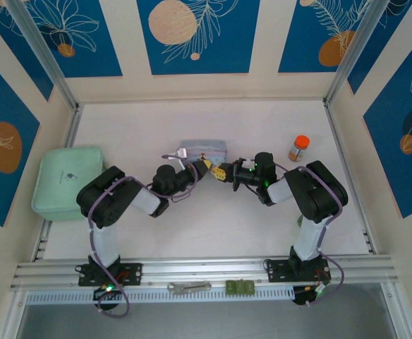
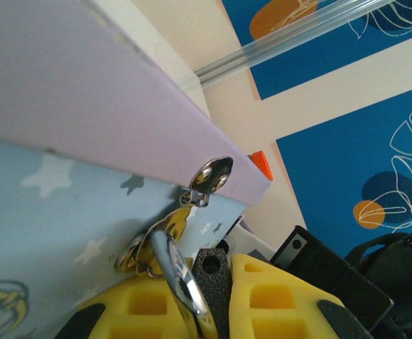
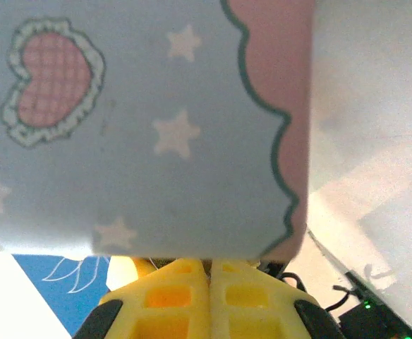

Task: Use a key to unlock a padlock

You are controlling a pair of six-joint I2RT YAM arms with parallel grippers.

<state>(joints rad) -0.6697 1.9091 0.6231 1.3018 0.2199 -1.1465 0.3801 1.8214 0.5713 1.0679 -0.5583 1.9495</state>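
Note:
The light-blue cartoon tin (image 1: pixel 202 150) stands at mid-table, and both grippers meet at its near side. In the left wrist view the padlock (image 2: pixel 214 286) shows a dark body pinched between my yellow fingers (image 2: pixel 280 296). Its silvery shackle (image 2: pixel 176 267) runs up toward the ring below the tin's hasp (image 2: pixel 213 176). My left gripper (image 2: pixel 216 267) (image 1: pixel 204 167) is shut on the padlock. My right gripper (image 3: pixel 209 267) (image 1: pixel 221 172) is shut, pads pressed together right under the tin's starred wall (image 3: pixel 142 127). The key is hidden.
A mint-green case (image 1: pixel 68 180) lies at the left edge. An orange-capped bottle (image 1: pixel 299 147) stands at the back right. On the front rail rest a silver metal tool (image 1: pixel 189 287) and a green block (image 1: pixel 239 287).

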